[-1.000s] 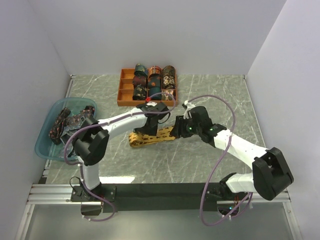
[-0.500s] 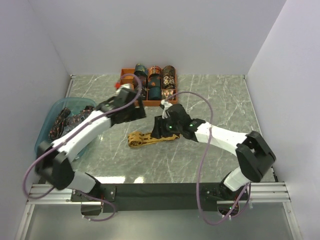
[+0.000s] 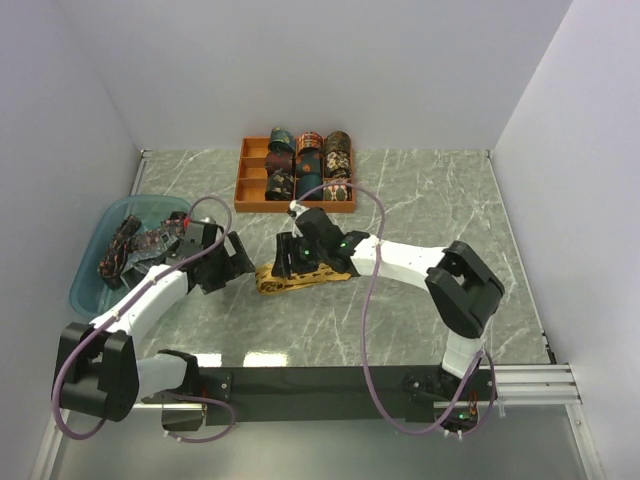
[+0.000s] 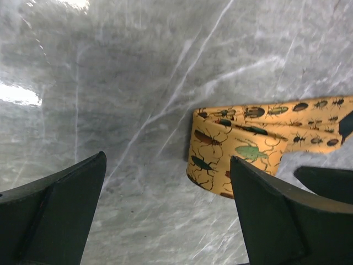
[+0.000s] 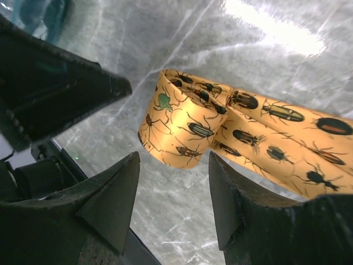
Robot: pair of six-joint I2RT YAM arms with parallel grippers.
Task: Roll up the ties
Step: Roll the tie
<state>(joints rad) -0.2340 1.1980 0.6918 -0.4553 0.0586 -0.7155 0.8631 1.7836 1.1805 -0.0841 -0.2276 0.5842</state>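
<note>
Tabletop [image 4: 138, 83] looks like grey marble-effect stone or laminate, polished enough to throw bright glare. The mustard tie [image 5: 182, 130] is smooth cloth with a soft satiny sheen and a bug pattern all over it. The left gripper [image 4: 166, 157] and right gripper [image 5: 174, 154] have dark matt plastic fingers. At 9 o'clock the basin [image 3: 85, 300] is translucent blue plastic. At 12 the orange tray [image 3: 253, 165] looks matt.

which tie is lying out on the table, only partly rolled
The mustard-gold beetle-print tie, on the marble table with only one end curled; the others sit rolled in the orange tray or heaped in the blue basin.
</note>
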